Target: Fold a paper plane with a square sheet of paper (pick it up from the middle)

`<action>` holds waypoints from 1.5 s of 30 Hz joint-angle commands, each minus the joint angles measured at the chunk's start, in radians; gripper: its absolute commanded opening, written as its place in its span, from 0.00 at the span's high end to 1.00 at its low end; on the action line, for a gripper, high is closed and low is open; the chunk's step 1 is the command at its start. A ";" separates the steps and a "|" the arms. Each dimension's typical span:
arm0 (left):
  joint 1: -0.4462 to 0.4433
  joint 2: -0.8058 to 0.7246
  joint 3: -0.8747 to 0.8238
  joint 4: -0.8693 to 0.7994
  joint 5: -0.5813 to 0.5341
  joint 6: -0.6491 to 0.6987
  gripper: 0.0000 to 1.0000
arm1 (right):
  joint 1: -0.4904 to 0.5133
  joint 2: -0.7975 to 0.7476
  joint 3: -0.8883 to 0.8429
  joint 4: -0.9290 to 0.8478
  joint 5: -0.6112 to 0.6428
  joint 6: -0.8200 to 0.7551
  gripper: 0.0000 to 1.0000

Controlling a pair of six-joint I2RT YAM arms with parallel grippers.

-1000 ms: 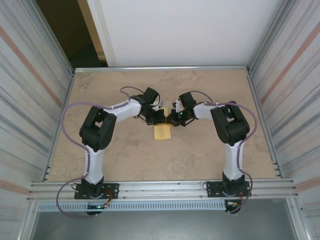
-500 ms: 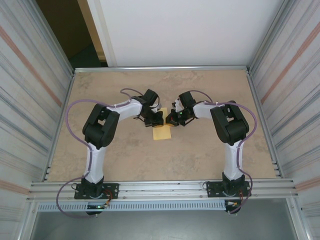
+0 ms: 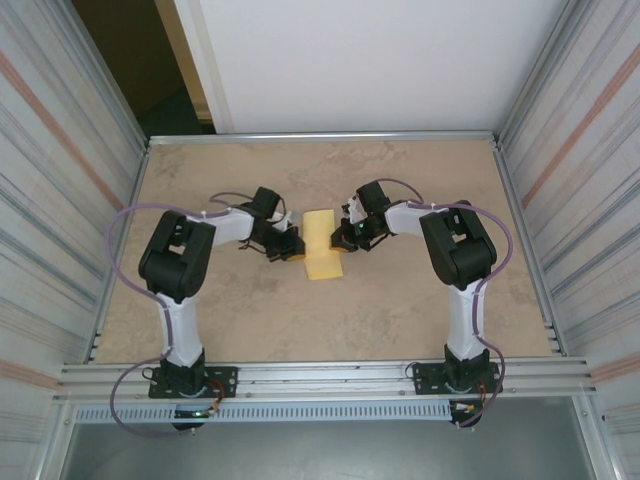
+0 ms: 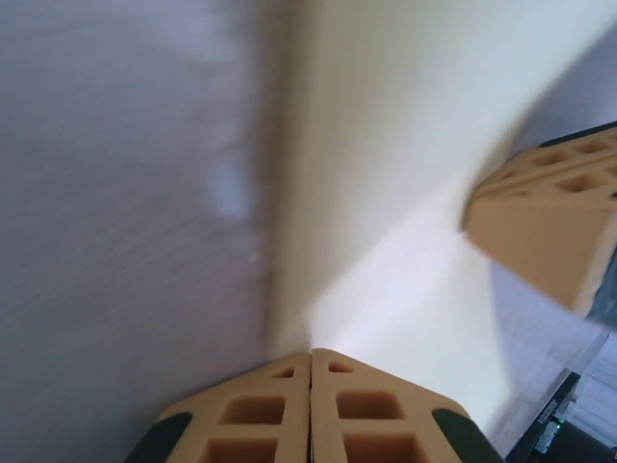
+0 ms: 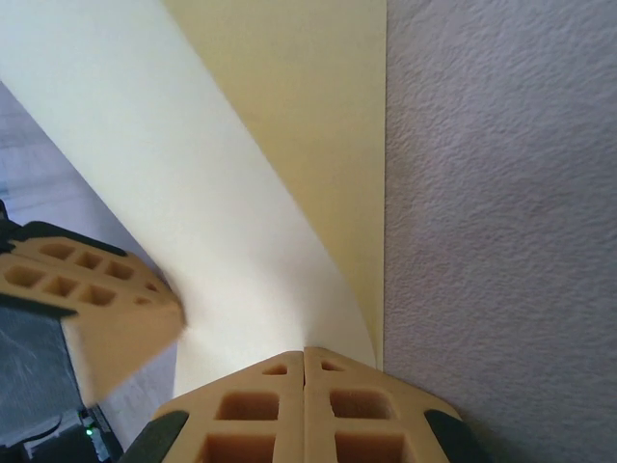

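The square sheet of paper [image 3: 321,245] is pale yellow and lies folded in the middle of the table between the two grippers. My left gripper [image 3: 296,246] is at its left edge, jaws shut, and the paper [image 4: 386,193] runs out from the fingertips. My right gripper [image 3: 341,238] is shut on the right edge. In the right wrist view an upper flap [image 5: 164,183] curves up off the flat lower layer [image 5: 318,106] into the shut right gripper [image 5: 305,350]. The left gripper's fingers [image 5: 92,309] touch that flap's far side.
The tan table [image 3: 400,300] has bare room in front of and behind the paper. Metal rails [image 3: 320,137] frame it, with ribbed walls on both sides. The right gripper's fingers [image 4: 545,227] show in the left wrist view.
The left arm has swung to the left, and its gripper has drawn back from over the paper to its left edge. More of the sheet shows between the grippers. The right arm has stayed put.
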State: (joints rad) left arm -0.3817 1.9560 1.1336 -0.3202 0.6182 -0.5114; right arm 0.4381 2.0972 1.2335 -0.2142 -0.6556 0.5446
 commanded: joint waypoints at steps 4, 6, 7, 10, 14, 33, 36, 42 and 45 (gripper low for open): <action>0.055 -0.118 -0.060 -0.040 0.001 0.030 0.91 | -0.003 0.164 -0.096 -0.240 0.335 -0.048 1.00; 0.045 -0.146 -0.057 0.008 0.040 0.006 0.91 | -0.004 0.163 -0.095 -0.240 0.331 -0.046 1.00; 0.035 -0.155 -0.055 0.042 0.057 -0.012 0.91 | -0.002 0.162 -0.094 -0.241 0.332 -0.046 1.00; -0.008 -0.136 -0.026 0.105 0.071 -0.050 0.91 | -0.002 0.164 -0.093 -0.240 0.333 -0.046 1.00; -0.060 -0.047 0.024 0.160 0.068 -0.089 0.91 | -0.003 0.168 -0.090 -0.242 0.328 -0.049 1.00; 0.122 -0.034 -0.088 0.138 0.030 -0.025 0.91 | -0.013 0.165 -0.098 -0.267 0.340 -0.081 1.00; 0.109 -0.099 -0.077 0.126 0.033 -0.008 0.90 | -0.011 0.165 -0.097 -0.267 0.340 -0.081 1.00; -0.005 -0.120 -0.048 0.198 0.036 -0.015 0.90 | -0.012 0.166 -0.097 -0.268 0.340 -0.080 1.00; -0.053 -0.045 -0.003 0.230 0.032 -0.042 0.90 | -0.011 0.170 -0.096 -0.269 0.339 -0.082 1.00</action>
State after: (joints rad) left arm -0.4046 1.8645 1.0874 -0.1219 0.6540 -0.5503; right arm 0.4370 2.0979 1.2354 -0.2199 -0.6559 0.5106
